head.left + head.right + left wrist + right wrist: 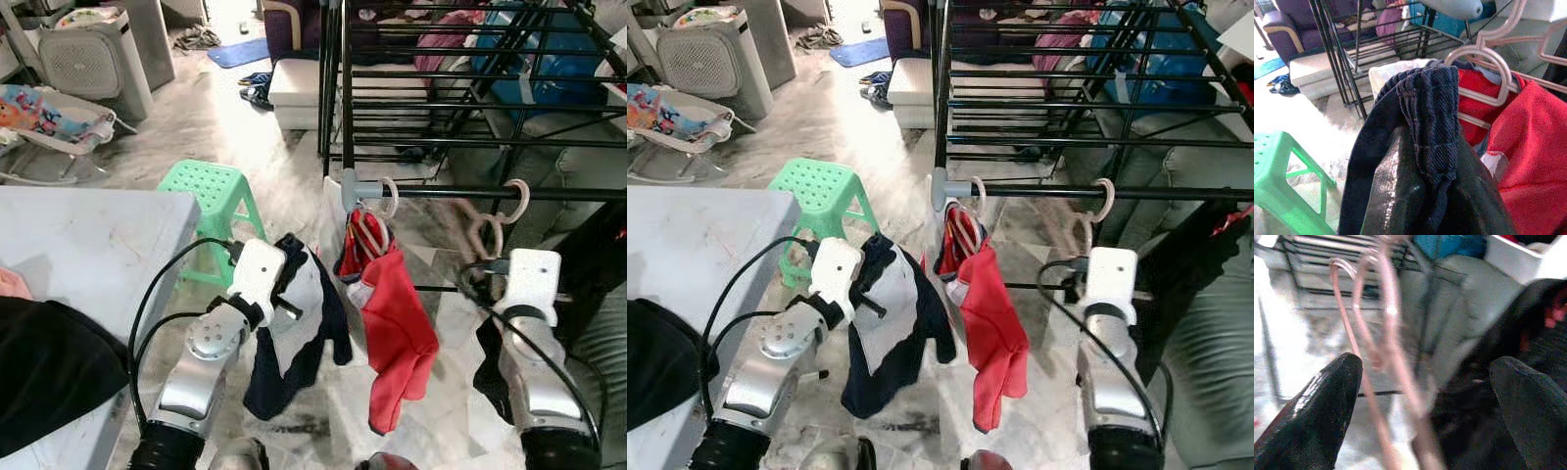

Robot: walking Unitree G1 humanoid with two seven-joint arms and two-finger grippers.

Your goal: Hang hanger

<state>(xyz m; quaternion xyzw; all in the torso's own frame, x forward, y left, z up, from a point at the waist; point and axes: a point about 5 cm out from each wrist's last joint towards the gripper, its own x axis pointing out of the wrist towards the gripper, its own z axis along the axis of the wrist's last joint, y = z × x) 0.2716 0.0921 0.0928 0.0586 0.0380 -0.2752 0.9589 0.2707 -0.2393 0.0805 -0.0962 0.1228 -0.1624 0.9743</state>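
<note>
Table: a pale grey table (93,245) stands at my far left, with a black cloth (44,367) lying over its near edge.
Stool: a green plastic stool (208,191) stands on the marble floor just past the table's far right corner.
Left gripper: my left gripper (286,284) is raised in front of me, left of the rack's near corner; its fingers are closed on the navy garment.
Navy garment: a navy and white garment (294,343) hangs from my left gripper; in the left wrist view its dark fold (1432,117) drapes over my finger, just beside the red one.
Rack: the black drying rack (441,98) fills the upper right, its front bar running right from a grey corner joint (351,188).
Red garment: a red garment (397,333) hangs on a pale pink hanger (377,220) hooked on the front bar at that left corner.
Task hanger: a second pale pink hanger (490,220) hangs farther right on the same bar, hook over the bar, blurred.
Right gripper: my right gripper (1425,396) is just under that hanger, fingers spread wide, with the hanger's pink wires (1386,333) between them; I cannot tell whether they touch.
Dark garment: black cloth (598,255) hangs at the rack's right edge, beside my right arm.
</note>
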